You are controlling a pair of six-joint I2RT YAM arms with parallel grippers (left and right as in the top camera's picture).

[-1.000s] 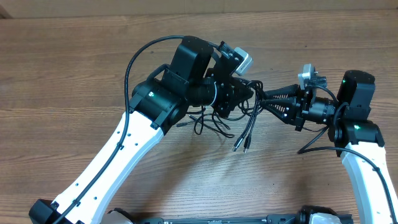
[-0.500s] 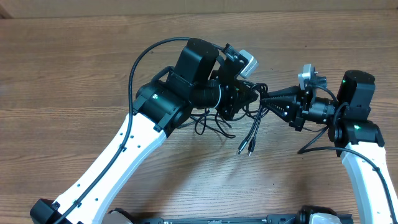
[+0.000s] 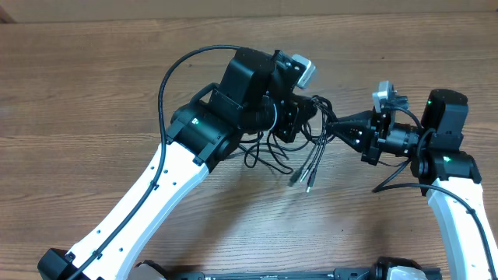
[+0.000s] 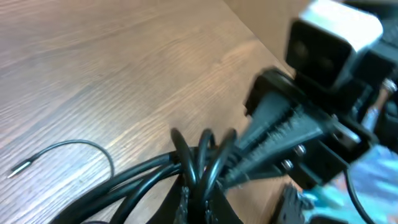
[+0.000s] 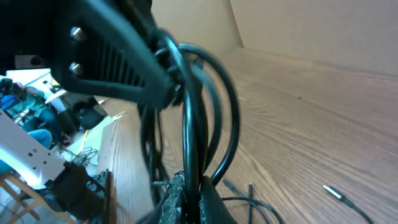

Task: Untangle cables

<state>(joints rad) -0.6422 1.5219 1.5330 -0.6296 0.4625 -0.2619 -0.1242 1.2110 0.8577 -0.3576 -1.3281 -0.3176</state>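
The cables [image 3: 268, 152] are thin black cords bunched in the middle of the wooden table, lifted between both arms. My left gripper [image 3: 310, 117] is shut on a clump of their loops [image 4: 143, 174]; its fingers [image 4: 186, 202] pinch the strands from the left. My right gripper [image 3: 330, 123] meets it from the right and is shut on one strand [image 5: 193, 124] running up between its pads [image 5: 177, 193]. Two plug ends [image 3: 303, 180] dangle below the grippers. More loops trail onto the table under the left wrist.
The table is bare brown wood [image 3: 93, 117], with a cardboard wall [image 3: 233, 8] along the far edge. Each arm's own thicker cord [image 3: 183, 66] arcs beside it.
My right gripper has closed on a cable strand beside the left gripper. The left gripper has turned slightly, and the dangling plug ends have swung a little.
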